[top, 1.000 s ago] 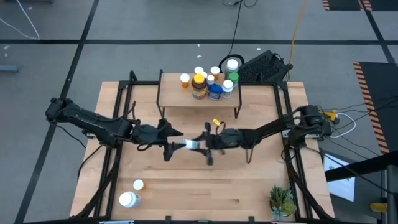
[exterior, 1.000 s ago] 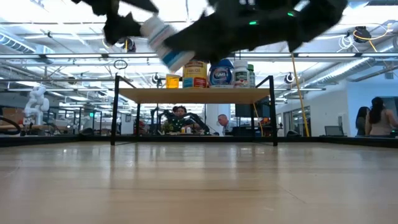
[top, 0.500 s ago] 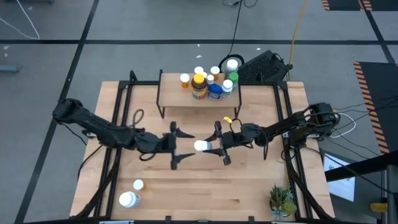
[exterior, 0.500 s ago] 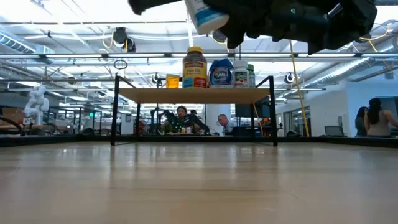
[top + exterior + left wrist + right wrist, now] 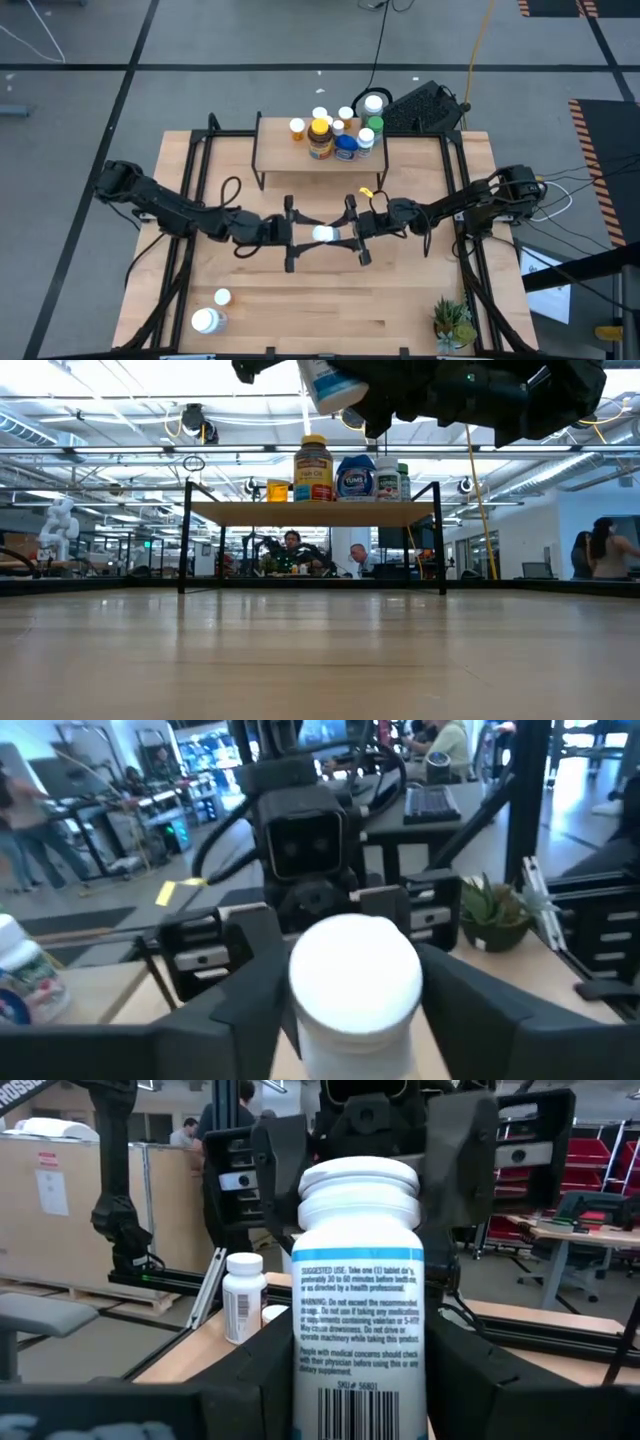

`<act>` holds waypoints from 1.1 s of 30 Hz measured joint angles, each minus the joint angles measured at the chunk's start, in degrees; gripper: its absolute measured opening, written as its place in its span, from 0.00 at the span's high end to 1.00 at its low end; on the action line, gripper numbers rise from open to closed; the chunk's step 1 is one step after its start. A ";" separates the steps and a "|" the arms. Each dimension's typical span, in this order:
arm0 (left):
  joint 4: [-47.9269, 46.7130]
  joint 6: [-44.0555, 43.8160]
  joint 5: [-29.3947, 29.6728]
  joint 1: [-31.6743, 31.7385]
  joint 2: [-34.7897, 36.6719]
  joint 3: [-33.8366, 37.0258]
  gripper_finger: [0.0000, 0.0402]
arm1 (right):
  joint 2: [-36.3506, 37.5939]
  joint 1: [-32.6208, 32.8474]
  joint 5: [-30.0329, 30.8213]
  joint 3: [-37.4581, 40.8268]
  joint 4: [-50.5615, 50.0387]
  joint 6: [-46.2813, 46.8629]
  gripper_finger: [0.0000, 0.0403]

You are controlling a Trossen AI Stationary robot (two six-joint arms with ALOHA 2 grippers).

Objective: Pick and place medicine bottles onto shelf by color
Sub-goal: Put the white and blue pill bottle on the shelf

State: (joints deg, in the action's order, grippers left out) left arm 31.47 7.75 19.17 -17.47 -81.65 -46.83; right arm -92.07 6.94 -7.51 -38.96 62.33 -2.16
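A white medicine bottle (image 5: pixel 322 235) is held tilted, cap end up, in the air over the middle of the table, with my right gripper (image 5: pixel 342 234) shut on it. Its white cap (image 5: pixel 355 982) points toward the table's left. My left gripper (image 5: pixel 297 235) is open, and its fingers stand on either side of the cap without touching it. The shelf (image 5: pixel 320 158) stands at the far middle and carries several bottles (image 5: pixel 335 138), orange, amber, blue, green and white. One more white bottle and a small amber bottle with a white cap rest on the table at the near left. My right gripper pinches the bottle's lower body (image 5: pixel 356 1380), near its base, between its two fingers (image 5: pixel 255 1370). The fingers come level from the table's right and hold the bottle. The bottle is lifted clear of the table, with its cap end toward my left gripper.
A small potted plant (image 5: pixel 452 322) stands at the near right corner. A black keyboard (image 5: pixel 425 105) lies beyond the far right edge. Black frame rails (image 5: pixel 190 200) run along both sides of the table. People sit in the room behind the shelf (image 5: pixel 312 512).
My right gripper has gone up and toward the table's right edge with the white bottle, then kept still. My left gripper has followed toward the right, so its open fingers now flank the bottle's cap.
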 joint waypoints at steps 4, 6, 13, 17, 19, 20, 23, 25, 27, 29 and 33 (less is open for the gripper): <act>-1.12 -2.19 -1.51 0.75 0.02 0.00 0.56 | 0.00 -0.01 0.03 0.00 0.01 0.54 0.60; -1.60 -2.81 -1.58 0.85 0.05 0.00 0.57 | 0.00 -0.02 0.05 0.00 -0.18 0.64 0.60; -1.30 -2.31 -1.63 0.87 0.05 0.00 0.50 | -0.02 -0.03 0.10 0.00 0.07 1.43 0.60; -1.89 -3.50 -1.13 0.91 0.10 0.01 0.55 | 0.05 -0.57 1.97 0.00 -1.18 3.47 0.56; -3.58 -3.56 -0.85 0.94 0.84 0.02 0.58 | 0.05 -1.06 2.37 -0.02 -1.99 3.95 0.51; -4.41 -3.61 -0.49 1.13 1.15 0.02 0.58 | 0.04 -1.27 2.92 -0.04 -2.17 4.09 0.48; -8.21 -5.04 1.00 1.41 2.63 0.04 0.58 | 0.04 -1.45 3.73 -0.06 -2.59 4.10 0.39; -9.96 -5.86 1.61 1.45 3.82 0.06 0.56 | 0.04 -1.53 3.94 -0.07 -2.65 3.87 0.33; -12.04 -6.40 1.83 1.57 5.01 0.04 0.54 | 0.07 -1.51 5.43 -0.06 -3.41 3.77 0.29; -13.71 -6.61 1.89 1.59 6.17 0.04 0.53 | 0.04 -1.64 8.18 -0.07 -5.20 3.63 0.27; -17.04 -7.76 2.18 2.06 9.26 0.04 0.56 | 0.11 -1.73 12.01 -0.09 -7.72 3.06 0.25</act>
State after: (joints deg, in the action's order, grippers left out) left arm 14.43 -0.01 21.35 -15.41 -72.39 -46.78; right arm -91.96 5.21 4.49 -39.05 54.60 0.90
